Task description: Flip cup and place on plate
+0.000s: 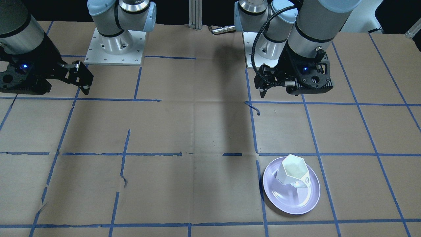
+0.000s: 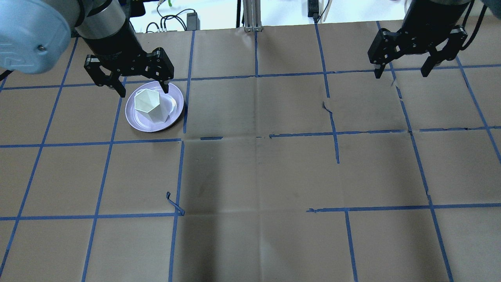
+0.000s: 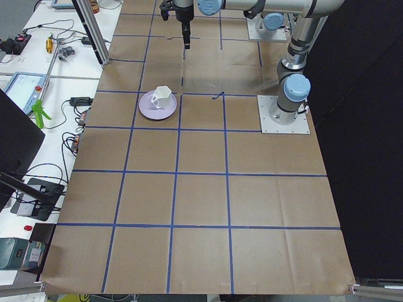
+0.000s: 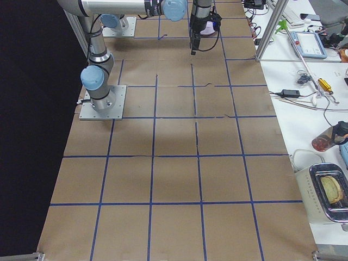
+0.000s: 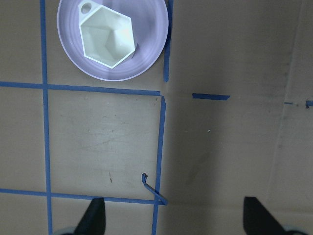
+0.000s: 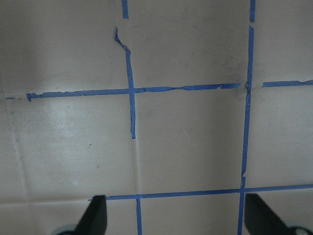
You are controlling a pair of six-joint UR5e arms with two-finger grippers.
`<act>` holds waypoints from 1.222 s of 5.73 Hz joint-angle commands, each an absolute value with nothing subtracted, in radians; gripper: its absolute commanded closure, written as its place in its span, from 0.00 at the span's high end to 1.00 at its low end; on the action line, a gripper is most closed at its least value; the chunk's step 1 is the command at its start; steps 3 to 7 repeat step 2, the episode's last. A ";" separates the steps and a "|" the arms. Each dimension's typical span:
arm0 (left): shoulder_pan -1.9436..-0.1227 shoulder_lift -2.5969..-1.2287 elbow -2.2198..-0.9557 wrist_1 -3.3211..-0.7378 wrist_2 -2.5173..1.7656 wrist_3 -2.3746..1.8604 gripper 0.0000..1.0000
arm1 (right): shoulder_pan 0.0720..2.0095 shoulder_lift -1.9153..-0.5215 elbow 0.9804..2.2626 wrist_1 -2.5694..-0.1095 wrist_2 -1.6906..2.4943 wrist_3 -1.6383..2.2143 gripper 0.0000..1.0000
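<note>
Left hand (image 2: 143, 92) spread; cup (image 1: 292, 171) lettering illegible

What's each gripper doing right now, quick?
Left gripper: open, holding nothing.
Right gripper: open, holding nothing.

The only thing standing up from the table (image 2: 254, 176) is the cup (image 2: 148, 103), mouth up on the plate (image 2: 135, 122) on the robot's left side, with a narrow ring of bare plate around it inside the low rim. The left end effector (image 2: 143, 92) hangs high above the table on the robot's side of the plate, fingers spread and apart from the cup, with open air between them. The right end effector (image 2: 400, 75), fingers also spread, hovers well apart over the right side, and between the two lies bare brown table with flat blue tape lines and one curled tape scrap (image 2: 175, 203).
</note>
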State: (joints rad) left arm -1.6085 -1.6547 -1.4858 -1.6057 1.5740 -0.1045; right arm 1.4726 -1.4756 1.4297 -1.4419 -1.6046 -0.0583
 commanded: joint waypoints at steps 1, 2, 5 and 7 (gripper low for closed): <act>-1.609 -1.654 -1.486 -1.600 1.568 -0.103 0.97 | 1.473 -1.476 1.430 -1.442 -1.605 -0.058 1.00; -1.609 -1.654 -1.486 -1.601 1.568 -0.103 0.98 | 1.473 -1.476 1.430 -1.442 -1.605 -0.058 1.00; -1.609 -1.654 -1.486 -1.601 1.568 -0.103 0.98 | 1.473 -1.476 1.430 -1.442 -1.605 -0.058 1.00; -1.609 -1.654 -1.486 -1.601 1.568 -0.103 0.98 | 1.473 -1.476 1.430 -1.442 -1.605 -0.058 1.00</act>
